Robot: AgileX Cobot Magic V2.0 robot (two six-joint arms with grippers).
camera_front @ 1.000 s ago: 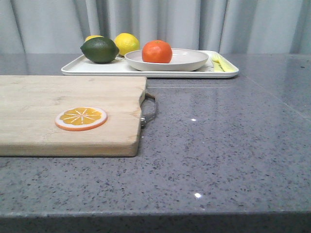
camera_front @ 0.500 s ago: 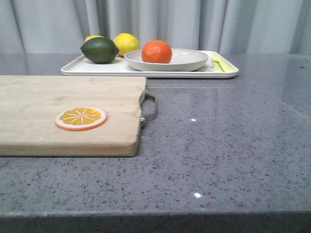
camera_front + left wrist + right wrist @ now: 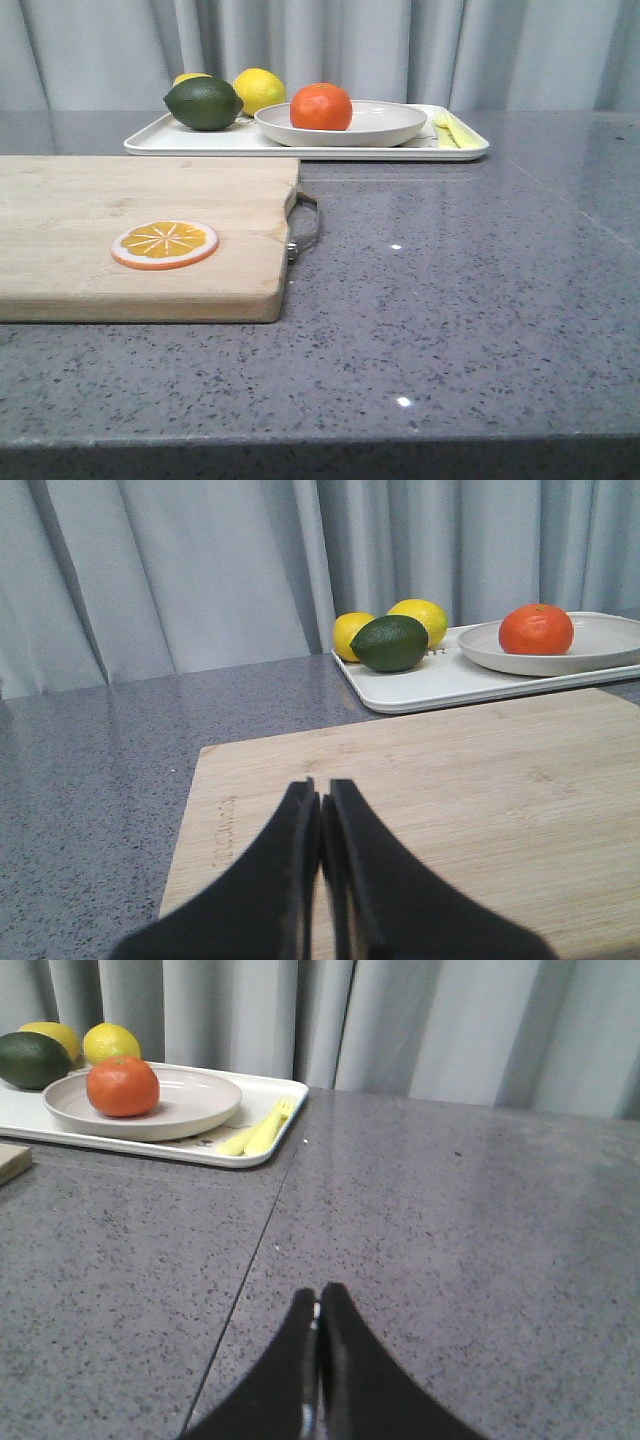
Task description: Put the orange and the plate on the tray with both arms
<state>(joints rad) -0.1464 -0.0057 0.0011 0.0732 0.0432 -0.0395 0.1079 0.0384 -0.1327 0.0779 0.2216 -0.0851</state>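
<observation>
Orange (image 3: 321, 106) sat in plate (image 3: 385, 124) on tray (image 3: 300, 145), well ahead of both claws | left gripper (image 3: 322, 825), right gripper (image 3: 318, 1325): fingers pressed together, empty, hovering | you would judge the placing done, hence nothing held.

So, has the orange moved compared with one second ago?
No. The orange sits at the same spot in the plate, next to the lime. The whole front view shifted very slightly left together, so nothing moved relative to the tray.
</observation>
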